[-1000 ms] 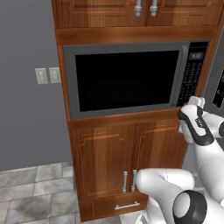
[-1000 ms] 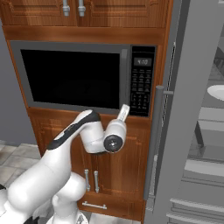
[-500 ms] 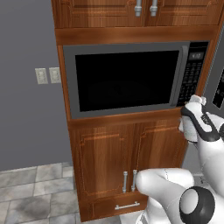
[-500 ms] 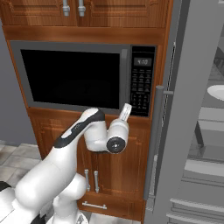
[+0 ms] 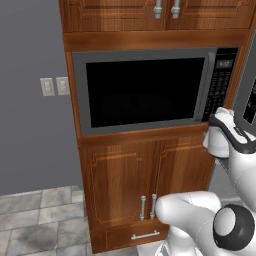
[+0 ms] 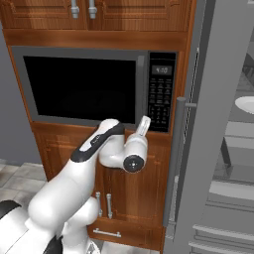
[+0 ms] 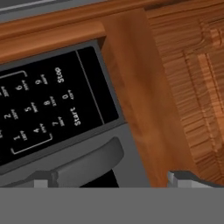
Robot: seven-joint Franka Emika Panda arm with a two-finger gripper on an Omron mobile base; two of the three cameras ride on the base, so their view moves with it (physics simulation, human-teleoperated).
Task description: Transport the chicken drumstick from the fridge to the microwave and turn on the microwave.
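Observation:
The microwave (image 5: 145, 92) is built into wooden cabinetry, its door shut and its window dark. Its black button panel (image 6: 161, 94) lies on the right. My gripper (image 6: 143, 124) points up at the panel's lower edge, just below it. In the hand view the gripper (image 7: 111, 180) is open with nothing between its fingertips (image 7: 43, 179). The Start button (image 7: 75, 116) and the curved grey handle (image 7: 87, 162) lie close ahead. The fridge (image 6: 208, 124) stands to the right with its door open. The chicken drumstick is out of view.
Two wooden cabinet doors (image 5: 145, 185) with metal handles and a drawer sit under the microwave; upper cabinets (image 6: 94, 12) are above. A white plate (image 6: 246, 104) rests on a fridge shelf. Wall outlets (image 5: 55, 86) are on the grey wall, above a tiled floor (image 5: 40, 220).
The hand has crept slightly up and to the right, closer to the microwave's button panel. The jaws stay open.

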